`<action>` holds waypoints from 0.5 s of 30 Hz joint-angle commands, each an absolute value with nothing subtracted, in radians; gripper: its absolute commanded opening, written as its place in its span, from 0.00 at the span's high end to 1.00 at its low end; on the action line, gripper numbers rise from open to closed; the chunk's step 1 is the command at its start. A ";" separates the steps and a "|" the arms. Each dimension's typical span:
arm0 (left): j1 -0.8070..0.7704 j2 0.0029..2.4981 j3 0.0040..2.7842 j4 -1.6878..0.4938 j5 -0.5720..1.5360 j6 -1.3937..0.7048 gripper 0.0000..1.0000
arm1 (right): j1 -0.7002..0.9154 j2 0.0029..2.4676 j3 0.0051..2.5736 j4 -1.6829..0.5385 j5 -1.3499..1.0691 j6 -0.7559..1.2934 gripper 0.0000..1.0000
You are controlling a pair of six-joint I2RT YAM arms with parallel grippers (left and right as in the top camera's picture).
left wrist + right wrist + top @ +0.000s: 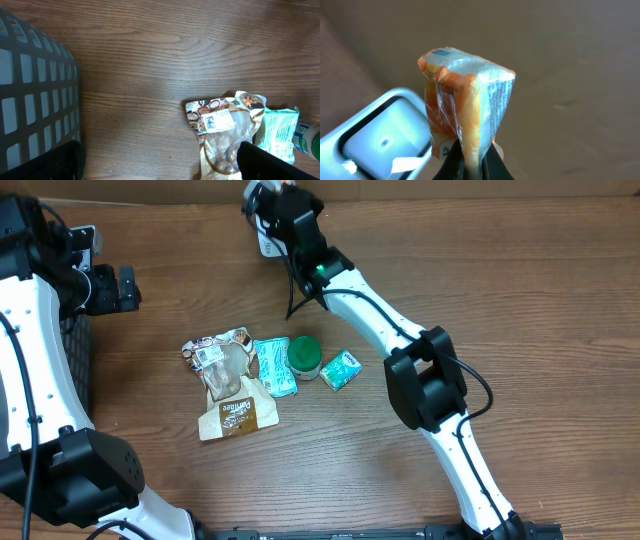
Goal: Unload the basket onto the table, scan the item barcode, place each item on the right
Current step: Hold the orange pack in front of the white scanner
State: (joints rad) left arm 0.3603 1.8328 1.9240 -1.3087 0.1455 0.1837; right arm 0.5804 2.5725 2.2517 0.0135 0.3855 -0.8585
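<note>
My right gripper [472, 167] is shut on an orange and clear plastic packet [465, 95], which stands up from the fingers with small print on its right face. A grey-white scanner [380, 137] lies just to the lower left of the packet. In the overhead view the right gripper [272, 198] is at the table's far edge, above the white scanner [268, 243], and the packet is mostly hidden there. My left gripper [122, 288] hangs open at the left with nothing in it. Its dark fingers [272, 162] frame bare wood.
A black mesh basket [35, 90] stands at the left, beside the left arm. In mid-table lie a brown snack bag [228, 380], a teal packet [272, 366], a green-lidded tub [304, 354] and a small teal packet [341, 370]. The right arm [420, 370] crosses the table diagonally.
</note>
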 commanded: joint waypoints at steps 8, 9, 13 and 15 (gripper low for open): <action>0.360 1.831 1.925 -1.308 0.146 0.196 0.01 | 0.576 2.603 2.246 0.014 0.294 -0.977 0.96; 0.360 1.831 1.925 -1.308 0.146 0.196 0.01 | 0.576 2.603 2.246 0.007 0.294 -0.977 0.96; 0.360 1.831 1.925 -1.308 0.146 0.196 0.00 | 0.576 2.603 2.246 -0.005 0.294 -0.977 0.96; 0.360 1.831 1.925 -1.308 0.146 0.196 0.00 | 0.576 2.603 2.246 -0.004 0.294 -0.977 0.96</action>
